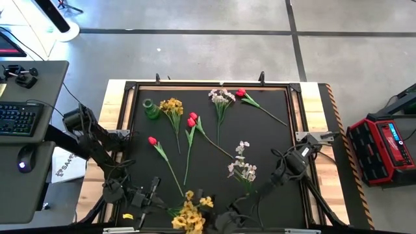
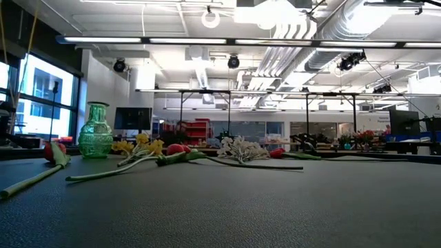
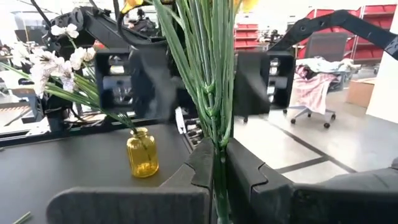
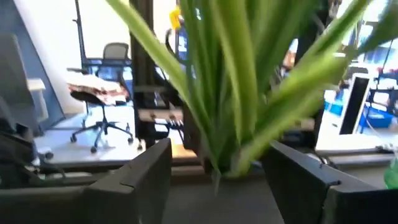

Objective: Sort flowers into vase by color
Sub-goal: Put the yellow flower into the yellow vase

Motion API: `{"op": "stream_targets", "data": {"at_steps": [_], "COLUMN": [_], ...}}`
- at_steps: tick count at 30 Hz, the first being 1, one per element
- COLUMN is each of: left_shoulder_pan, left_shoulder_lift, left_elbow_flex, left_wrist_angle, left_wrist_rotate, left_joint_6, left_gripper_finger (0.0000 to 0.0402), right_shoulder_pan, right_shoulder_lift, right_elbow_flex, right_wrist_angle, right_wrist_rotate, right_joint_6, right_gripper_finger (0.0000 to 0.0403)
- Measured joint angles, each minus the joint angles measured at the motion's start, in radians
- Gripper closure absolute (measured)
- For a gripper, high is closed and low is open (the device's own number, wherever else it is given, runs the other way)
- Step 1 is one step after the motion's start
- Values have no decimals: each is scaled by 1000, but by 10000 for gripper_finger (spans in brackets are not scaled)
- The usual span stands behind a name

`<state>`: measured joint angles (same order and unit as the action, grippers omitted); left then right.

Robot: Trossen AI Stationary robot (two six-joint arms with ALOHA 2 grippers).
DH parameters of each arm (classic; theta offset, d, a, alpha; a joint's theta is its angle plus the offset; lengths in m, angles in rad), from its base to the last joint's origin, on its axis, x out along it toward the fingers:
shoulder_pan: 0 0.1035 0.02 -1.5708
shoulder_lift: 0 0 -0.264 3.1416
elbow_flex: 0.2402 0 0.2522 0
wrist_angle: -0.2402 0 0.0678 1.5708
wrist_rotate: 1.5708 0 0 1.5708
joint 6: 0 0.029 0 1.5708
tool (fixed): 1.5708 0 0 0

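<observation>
My left gripper (image 3: 219, 180) (image 1: 170, 207) is at the table's near edge, shut on a bushy yellow spray (image 1: 190, 212). My right gripper (image 4: 217, 186) (image 1: 220, 220) faces it from the right, open, one finger on each side of the spray's green leaves (image 4: 236, 112) without touching. A yellow vase (image 3: 142, 152) stands on the mat with a whitish spray (image 1: 242, 166) in it. A green vase (image 1: 151, 108) stands far left. Lying flat on the mat are another yellow spray (image 1: 172, 106), four red tulips (image 1: 192, 119) (image 1: 152, 140) (image 1: 241, 93) and a second whitish spray (image 1: 221, 97). My left gripper pinches the yellow spray's bundled green stems (image 3: 217, 155) between its two fingers, well below the blossoms. The fingers come level from the table's left and lie across the stems. The spray stands upright in the hold with its blossoms on top; its lower end is out of view.
The flowers lie spread over the far and middle mat (image 1: 273, 149); tulip stems cross near its centre. Wooden borders (image 1: 323, 110) run along the table's sides. A desk with a keyboard (image 1: 16, 118) stands left of it and a red case (image 1: 383, 146) to the right.
</observation>
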<state>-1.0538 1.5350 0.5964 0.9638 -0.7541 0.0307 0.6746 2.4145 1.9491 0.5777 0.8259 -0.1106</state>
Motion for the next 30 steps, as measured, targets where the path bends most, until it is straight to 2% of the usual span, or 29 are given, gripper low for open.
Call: {"op": "stream_targets", "data": {"at_steps": [6,13,17,21,26,30], "left_shoulder_pan": [6,26,26,26,26,26], "left_shoulder_lift": [17,23,23,23,23,23], "left_elbow_flex": [0,0,0,0,0,0], "left_wrist_angle": [3,0,5,0,-2,-32], "left_wrist_rotate": [2,12,14,12,8,-24], "left_joint_6": [-4,-36,-39,-64,-80,-111], "left_gripper_finger": [394,389,373,339,278,239], "right_shoulder_pan": [-7,-30,-25,1,45,93], "right_shoulder_lift": [0,0,0,-14,-93,-170], "right_elbow_flex": [0,0,0,0,2,2], "right_wrist_angle": [41,40,41,15,-158,-445], "right_wrist_rotate": [-15,-86,-77,2,62,66], "right_joint_6": [-21,5,-2,-29,69,271], "right_gripper_finger": [217,293,347,394,389,399]}}
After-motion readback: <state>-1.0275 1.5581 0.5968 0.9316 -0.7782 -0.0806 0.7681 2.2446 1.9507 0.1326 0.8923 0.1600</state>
